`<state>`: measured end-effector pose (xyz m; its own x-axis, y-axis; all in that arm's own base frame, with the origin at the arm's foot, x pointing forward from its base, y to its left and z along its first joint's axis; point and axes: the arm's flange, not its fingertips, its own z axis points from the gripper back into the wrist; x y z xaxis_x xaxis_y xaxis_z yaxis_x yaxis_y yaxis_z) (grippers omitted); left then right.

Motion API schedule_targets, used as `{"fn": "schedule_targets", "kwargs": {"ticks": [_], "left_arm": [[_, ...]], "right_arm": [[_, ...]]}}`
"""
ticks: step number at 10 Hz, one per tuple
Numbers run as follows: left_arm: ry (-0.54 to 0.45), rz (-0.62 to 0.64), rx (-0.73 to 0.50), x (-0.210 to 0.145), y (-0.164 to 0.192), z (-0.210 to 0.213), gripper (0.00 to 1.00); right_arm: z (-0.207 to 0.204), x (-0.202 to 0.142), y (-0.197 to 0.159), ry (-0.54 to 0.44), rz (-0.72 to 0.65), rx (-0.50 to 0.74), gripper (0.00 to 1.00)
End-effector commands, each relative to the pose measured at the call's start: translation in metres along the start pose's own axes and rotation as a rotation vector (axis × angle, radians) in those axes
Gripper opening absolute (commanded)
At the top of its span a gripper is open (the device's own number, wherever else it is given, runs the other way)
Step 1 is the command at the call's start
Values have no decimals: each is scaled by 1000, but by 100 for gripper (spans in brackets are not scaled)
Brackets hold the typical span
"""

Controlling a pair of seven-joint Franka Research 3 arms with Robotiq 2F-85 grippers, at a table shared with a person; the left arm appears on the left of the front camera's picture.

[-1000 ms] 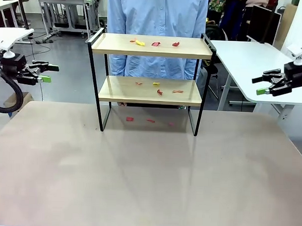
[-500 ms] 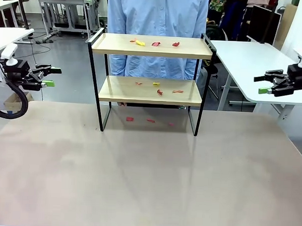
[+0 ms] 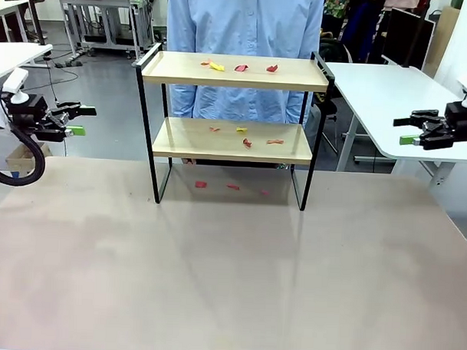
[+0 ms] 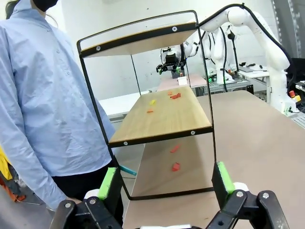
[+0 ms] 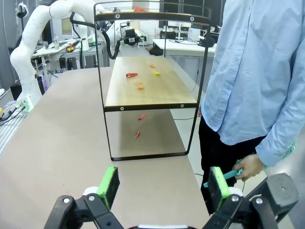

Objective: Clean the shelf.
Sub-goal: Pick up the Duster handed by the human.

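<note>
The shelf (image 3: 233, 71) stands at the table's far middle, a black-framed rack with two light wood boards. Red and yellow scraps (image 3: 240, 68) lie on its top board, more scraps (image 3: 246, 142) on the lower board, and a few red ones (image 3: 232, 186) on the table under it. My left gripper (image 3: 79, 119) hovers open off the table's left side, level with the lower board. My right gripper (image 3: 408, 129) hovers open off the right side at similar height. In the left wrist view the shelf (image 4: 162, 114) is seen end-on beyond the left gripper (image 4: 165, 181); in the right wrist view the shelf (image 5: 147, 88) lies beyond the right gripper (image 5: 162, 186).
A person in a light blue shirt (image 3: 245, 22) stands right behind the shelf and holds a teal tool (image 5: 224, 177) in one hand (image 5: 248, 167). A white side table (image 3: 390, 96) stands at the right. The tan tabletop (image 3: 230, 275) spreads wide in front of the shelf.
The left gripper has moved slightly right and down; the right gripper has drifted a little right. The shelf and scraps are unmoved.
</note>
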<state>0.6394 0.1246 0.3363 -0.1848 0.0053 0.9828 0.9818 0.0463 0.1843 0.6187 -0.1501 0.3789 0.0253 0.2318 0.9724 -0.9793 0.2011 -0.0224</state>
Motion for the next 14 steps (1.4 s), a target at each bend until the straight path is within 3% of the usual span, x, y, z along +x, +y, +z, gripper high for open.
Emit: {"fn": "schedule_targets", "kwargs": {"ticks": [1,2,3,14], "left_arm": [[-46,12,15,9,-2,-4,100],[-60,31,-5,12,-2,-6,100],[-9,-1,2,1,0,0,100],[-9,-1,2,1,0,0,100]], "right_arm": [[2,3,-4,-54,41,6,100],[0,0,0,0,0,0,100],[0,0,0,0,0,0,100],[0,0,0,0,0,0,100]]}}
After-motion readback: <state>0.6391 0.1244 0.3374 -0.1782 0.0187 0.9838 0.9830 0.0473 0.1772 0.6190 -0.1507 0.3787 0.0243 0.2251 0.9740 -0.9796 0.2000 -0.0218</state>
